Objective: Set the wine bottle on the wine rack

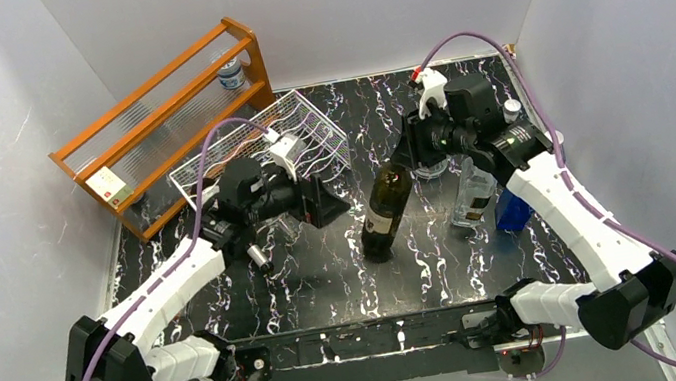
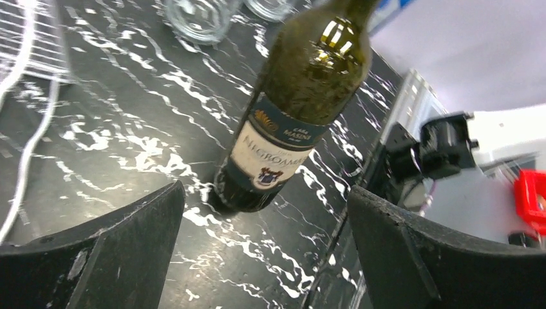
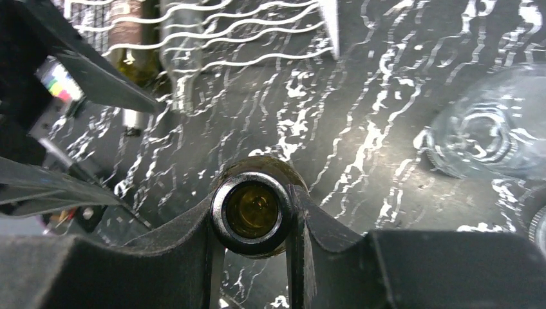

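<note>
The wine bottle (image 1: pixel 386 212) is dark green with a white label and stands tilted on the black marble table, its base on the surface. My right gripper (image 1: pixel 407 152) is shut on its neck; the right wrist view shows the bottle mouth (image 3: pixel 252 211) clamped between the fingers of the right gripper (image 3: pixel 255 196). My left gripper (image 1: pixel 320 201) is open just left of the bottle. In the left wrist view the bottle (image 2: pixel 302 96) stands ahead of the wide-apart jaws of the left gripper (image 2: pixel 265 215), not between them. The white wire wine rack (image 1: pixel 290 132) is behind the left gripper.
An orange wooden shelf (image 1: pixel 161 116) stands at the back left with a small jar in it. Clear glassware (image 1: pixel 471 196) and a blue object (image 1: pixel 511 212) crowd the table under the right arm. Another bottle's neck (image 1: pixel 258 259) sticks out by the left arm.
</note>
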You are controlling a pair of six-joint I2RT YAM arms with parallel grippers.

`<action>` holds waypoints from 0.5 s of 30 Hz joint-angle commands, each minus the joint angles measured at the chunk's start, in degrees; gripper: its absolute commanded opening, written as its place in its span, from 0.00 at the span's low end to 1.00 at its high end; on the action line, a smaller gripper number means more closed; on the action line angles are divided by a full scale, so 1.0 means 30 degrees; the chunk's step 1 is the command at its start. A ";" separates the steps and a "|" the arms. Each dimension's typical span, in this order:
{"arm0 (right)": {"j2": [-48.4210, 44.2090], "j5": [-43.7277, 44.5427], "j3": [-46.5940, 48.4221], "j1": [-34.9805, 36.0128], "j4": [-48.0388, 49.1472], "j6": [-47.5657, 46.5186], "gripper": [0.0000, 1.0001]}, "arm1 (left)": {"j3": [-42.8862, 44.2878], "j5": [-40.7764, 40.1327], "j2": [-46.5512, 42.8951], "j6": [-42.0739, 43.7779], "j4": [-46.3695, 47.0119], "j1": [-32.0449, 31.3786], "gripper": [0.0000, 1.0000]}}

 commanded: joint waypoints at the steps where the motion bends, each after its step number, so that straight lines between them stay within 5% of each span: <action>1: -0.1297 -0.4574 0.0141 0.0038 0.2841 0.0832 0.02 | -0.1360 0.2781 -0.0917 0.0261 0.2874 -0.0648 0.95; 15: -0.1286 -1.0265 0.0178 0.0055 0.5271 0.1842 0.00 | -0.4777 0.5318 -0.1871 -0.2676 0.7773 -0.0649 0.98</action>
